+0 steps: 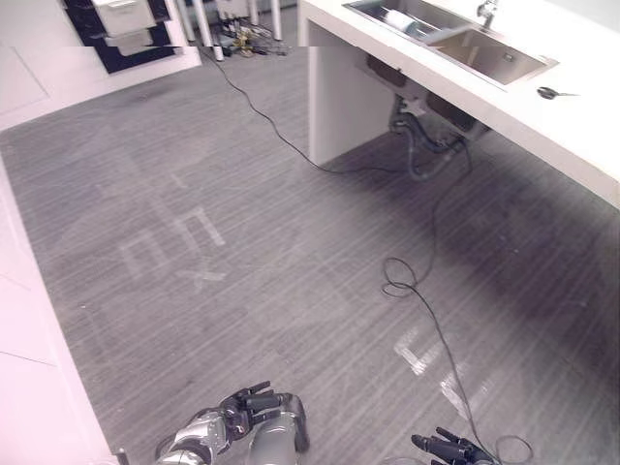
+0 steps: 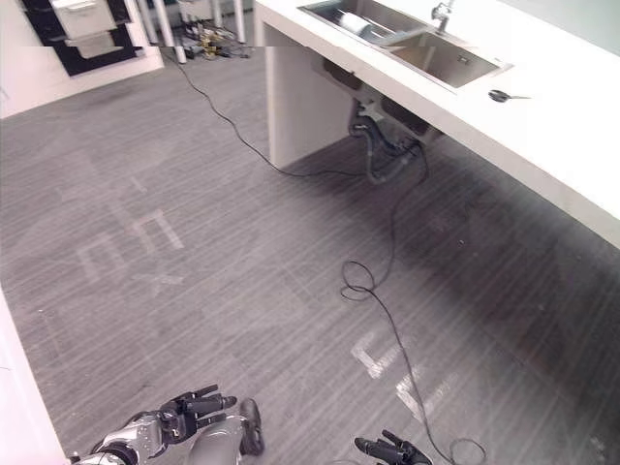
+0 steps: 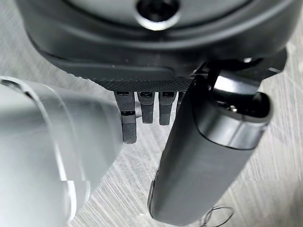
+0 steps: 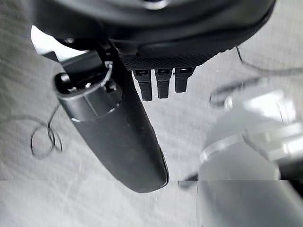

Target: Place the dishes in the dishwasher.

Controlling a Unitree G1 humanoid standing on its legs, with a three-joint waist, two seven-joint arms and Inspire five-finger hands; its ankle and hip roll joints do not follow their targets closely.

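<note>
The left hand (image 1: 254, 404) at 6 o'clock and the right hand (image 1: 448, 449) at 5 o'clock hang relaxed, fingers apart, empty. A pale dish lies in the steel sink (image 1: 484, 50) at 1 o'clock in the white worktop (image 1: 572, 121); probably stiff, slippery and breakable, best gripped by the rim.

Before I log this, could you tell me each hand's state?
Left hand: open, holding nothing.
Right hand: open, holding nothing.
</note>
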